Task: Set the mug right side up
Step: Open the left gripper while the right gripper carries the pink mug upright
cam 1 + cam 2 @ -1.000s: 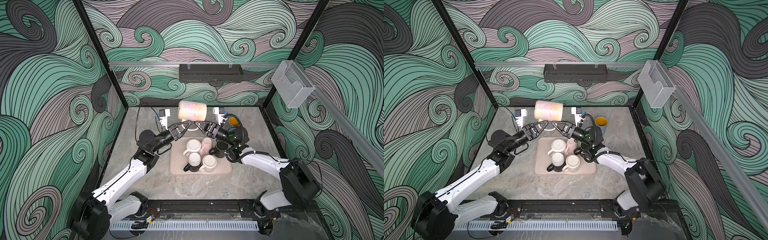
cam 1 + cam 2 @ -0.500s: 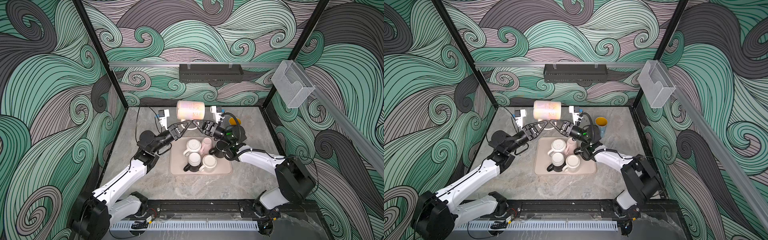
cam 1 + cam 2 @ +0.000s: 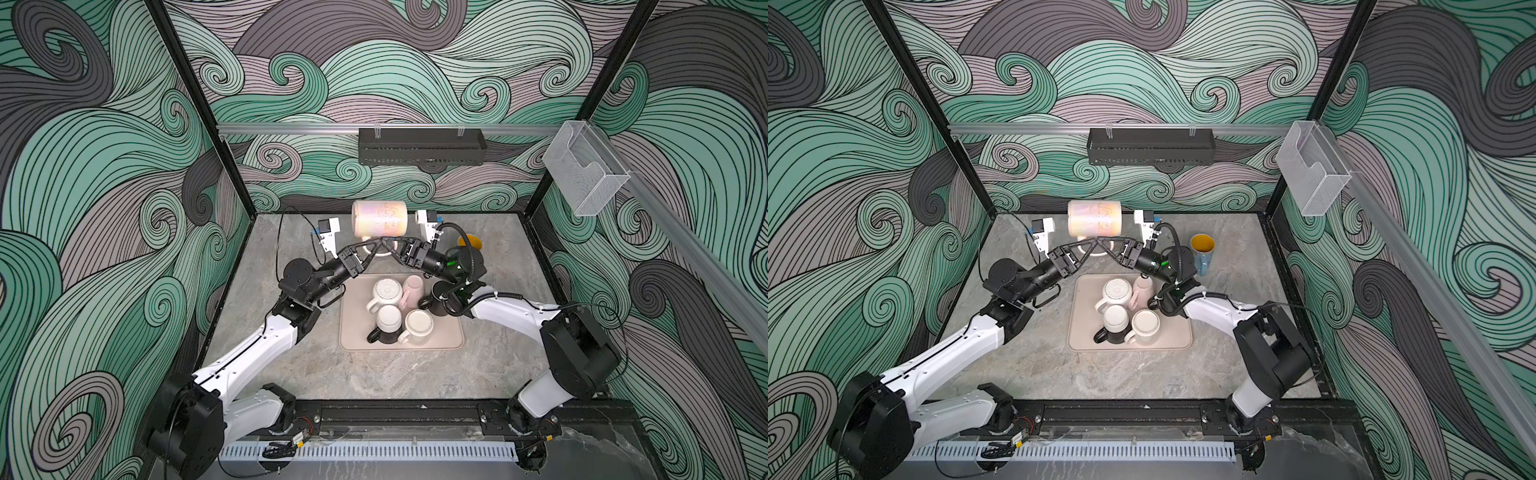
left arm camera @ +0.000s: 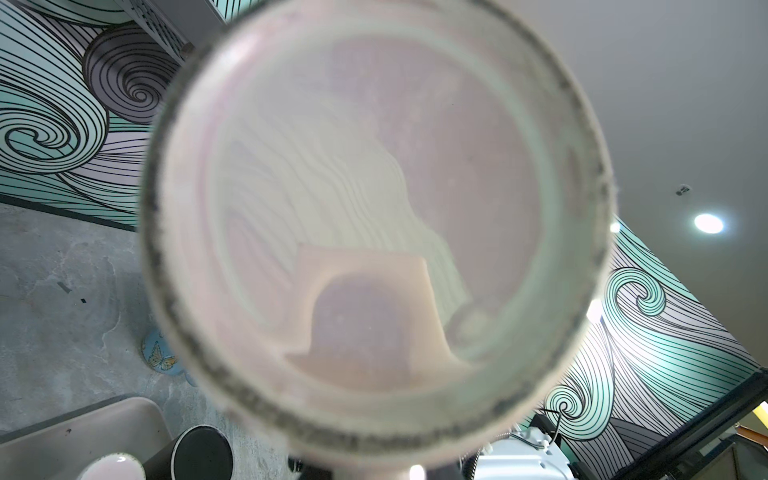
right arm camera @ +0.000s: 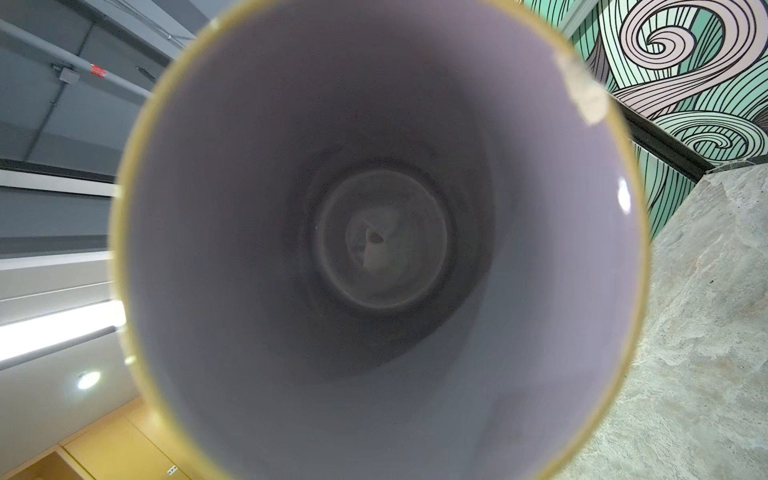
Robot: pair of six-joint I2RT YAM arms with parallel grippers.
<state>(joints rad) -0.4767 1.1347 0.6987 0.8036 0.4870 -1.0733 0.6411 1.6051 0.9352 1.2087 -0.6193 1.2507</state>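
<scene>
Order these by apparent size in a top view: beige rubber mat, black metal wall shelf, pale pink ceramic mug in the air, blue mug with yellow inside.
1. beige rubber mat
2. black metal wall shelf, about as wide but thinner
3. pale pink ceramic mug, raised nearer the camera, so its true size is unsure
4. blue mug with yellow inside

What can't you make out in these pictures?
- The pearly cream ceramic mug's lettering: too small in both top views.
- All-black cup under the right arm: mostly covered in both top views.
</scene>
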